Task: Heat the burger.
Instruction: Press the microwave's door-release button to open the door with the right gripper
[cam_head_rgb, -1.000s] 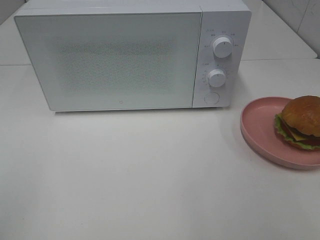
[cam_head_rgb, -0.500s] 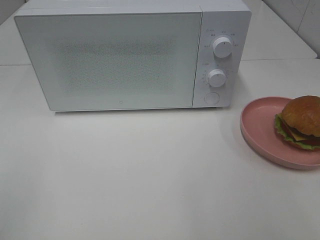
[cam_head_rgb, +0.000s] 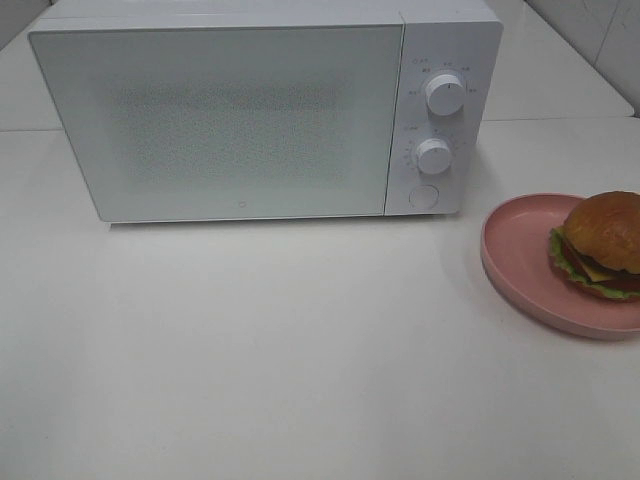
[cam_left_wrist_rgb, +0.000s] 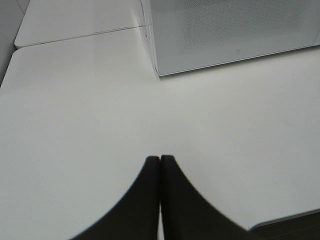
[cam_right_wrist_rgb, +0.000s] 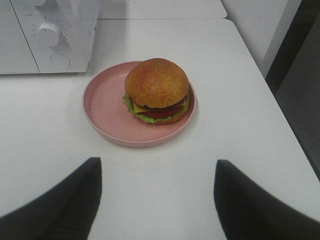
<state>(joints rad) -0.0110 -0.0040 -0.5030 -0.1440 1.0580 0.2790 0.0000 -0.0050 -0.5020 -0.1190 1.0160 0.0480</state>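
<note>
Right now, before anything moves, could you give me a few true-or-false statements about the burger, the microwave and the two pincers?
1. The microwave door is shut. True.
2. The burger is inside the microwave. False: it sits on the pink plate, outside, on the microwave's knob side.
3. The right pincer is open and holds nothing. True.
4. The left pincer is open wide. False: its jaws are pressed together, with nothing between them.

Burger (cam_right_wrist_rgb: 157, 87) mid-frame on pink plate (cam_right_wrist_rgb: 102, 107) — off-centre on it. Right gripper (cam_right_wrist_rgb: 157, 164) jaws wide apart, nothing between, short of the plate. Microwave (cam_right_wrist_rgb: 20, 50) knob (cam_right_wrist_rgb: 49, 34) and button (cam_right_wrist_rgb: 60, 60) in frame corner — white table (cam_right_wrist_rgb: 235, 100) under all.
</note>
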